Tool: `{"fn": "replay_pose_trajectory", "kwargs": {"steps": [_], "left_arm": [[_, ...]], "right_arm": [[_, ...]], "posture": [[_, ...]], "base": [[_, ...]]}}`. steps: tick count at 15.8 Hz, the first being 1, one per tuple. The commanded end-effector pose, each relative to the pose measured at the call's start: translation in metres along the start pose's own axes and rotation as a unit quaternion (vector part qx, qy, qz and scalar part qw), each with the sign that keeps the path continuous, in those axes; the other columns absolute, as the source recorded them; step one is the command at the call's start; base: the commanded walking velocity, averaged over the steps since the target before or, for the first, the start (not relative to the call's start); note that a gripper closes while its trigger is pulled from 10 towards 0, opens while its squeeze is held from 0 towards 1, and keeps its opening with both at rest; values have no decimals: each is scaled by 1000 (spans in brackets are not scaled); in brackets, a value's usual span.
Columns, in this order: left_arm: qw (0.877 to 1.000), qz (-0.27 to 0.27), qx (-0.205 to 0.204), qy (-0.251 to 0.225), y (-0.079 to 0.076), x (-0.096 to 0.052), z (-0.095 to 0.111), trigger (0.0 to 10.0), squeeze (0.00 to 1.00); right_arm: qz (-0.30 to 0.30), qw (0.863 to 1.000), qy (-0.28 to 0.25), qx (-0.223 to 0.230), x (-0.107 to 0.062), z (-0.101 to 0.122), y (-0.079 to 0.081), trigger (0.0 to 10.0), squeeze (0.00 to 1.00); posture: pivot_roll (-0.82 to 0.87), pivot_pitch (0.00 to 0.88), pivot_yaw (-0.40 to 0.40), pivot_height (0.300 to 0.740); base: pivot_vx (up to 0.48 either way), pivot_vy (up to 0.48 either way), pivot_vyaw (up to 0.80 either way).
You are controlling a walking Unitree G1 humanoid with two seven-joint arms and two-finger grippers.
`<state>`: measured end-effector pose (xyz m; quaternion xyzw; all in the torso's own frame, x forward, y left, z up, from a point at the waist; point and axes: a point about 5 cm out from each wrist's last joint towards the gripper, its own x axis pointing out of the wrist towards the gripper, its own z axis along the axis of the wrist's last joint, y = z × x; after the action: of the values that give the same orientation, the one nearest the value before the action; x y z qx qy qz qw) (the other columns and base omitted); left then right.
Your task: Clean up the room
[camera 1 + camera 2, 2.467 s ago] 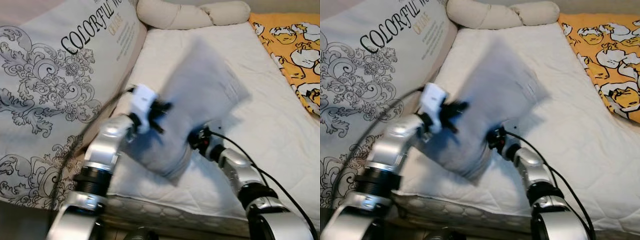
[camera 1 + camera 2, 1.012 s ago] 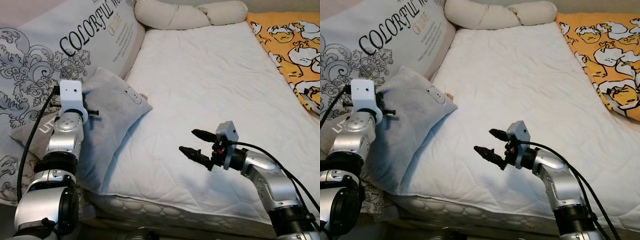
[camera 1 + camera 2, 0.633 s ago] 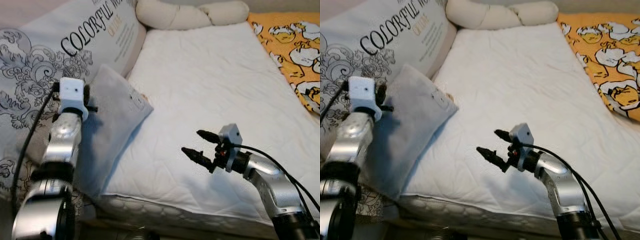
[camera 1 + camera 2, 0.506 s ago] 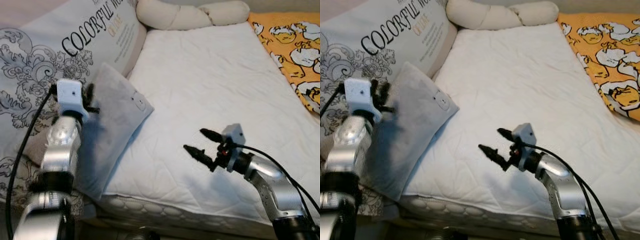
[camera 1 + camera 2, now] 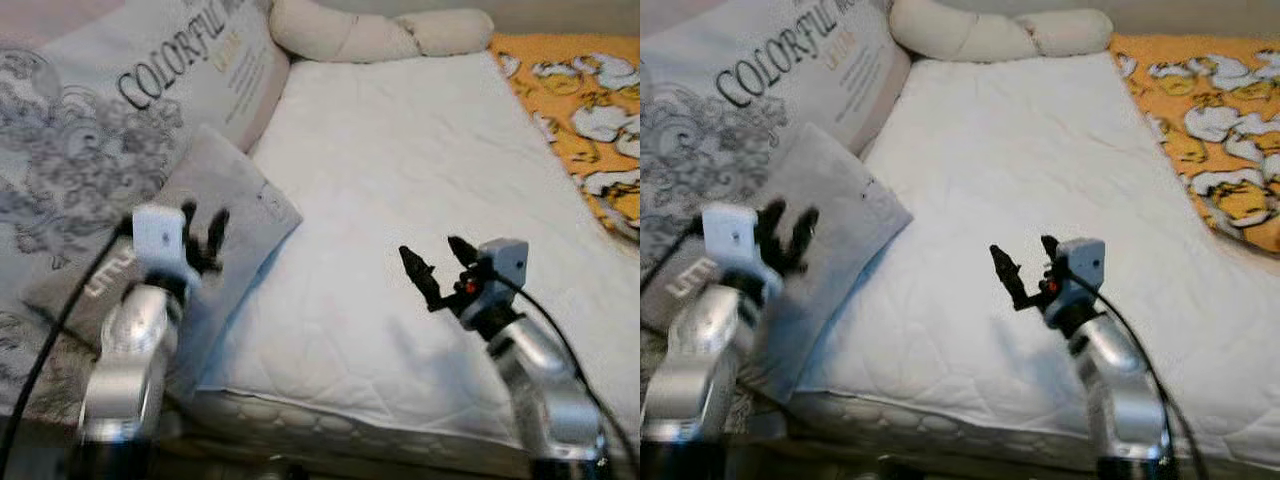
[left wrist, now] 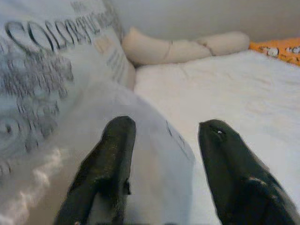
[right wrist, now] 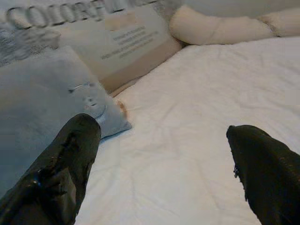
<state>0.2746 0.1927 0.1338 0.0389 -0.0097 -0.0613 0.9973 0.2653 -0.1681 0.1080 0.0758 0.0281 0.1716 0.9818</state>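
I am hovering my left gripper (image 5: 205,232), fingers spread, just over the grey pillow (image 5: 215,205), which is leaning on the big printed cushion (image 5: 120,110) at the mattress (image 5: 400,170) edge. My right gripper (image 5: 438,262), also spread, is holding nothing. Next I am judging what else needs tidying.

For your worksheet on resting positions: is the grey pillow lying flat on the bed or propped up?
Propped up. The grey pillow leans against the big printed cushion, its lower corner on the white mattress.
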Motion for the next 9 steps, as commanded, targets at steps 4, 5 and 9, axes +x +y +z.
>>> {"fn": "replay_pose_trajectory", "kwargs": {"steps": [4, 5, 9], "left_arm": [[999, 0, 12, 43, -8, -13, -11, 10000, 1000], [998, 4, 12, 54, -9, -16, -16, 10000, 1000], [997, 21, 12, 78, -9, -23, -23, 10000, 1000]], "right_arm": [[-56, 998, 14, 5, -1, -6, -1, 10000, 1000], [-53, 998, 16, 4, 0, -5, 0, 10000, 1000], [-70, 997, 31, -2, 3, -7, -4, 10000, 1000]], "posture": [[-56, 0, 81, 740], [-58, 0, 78, 740], [-39, 0, 52, 740]], "base": [[0, -320, 0], [0, -315, 0], [0, -314, 0]]}}
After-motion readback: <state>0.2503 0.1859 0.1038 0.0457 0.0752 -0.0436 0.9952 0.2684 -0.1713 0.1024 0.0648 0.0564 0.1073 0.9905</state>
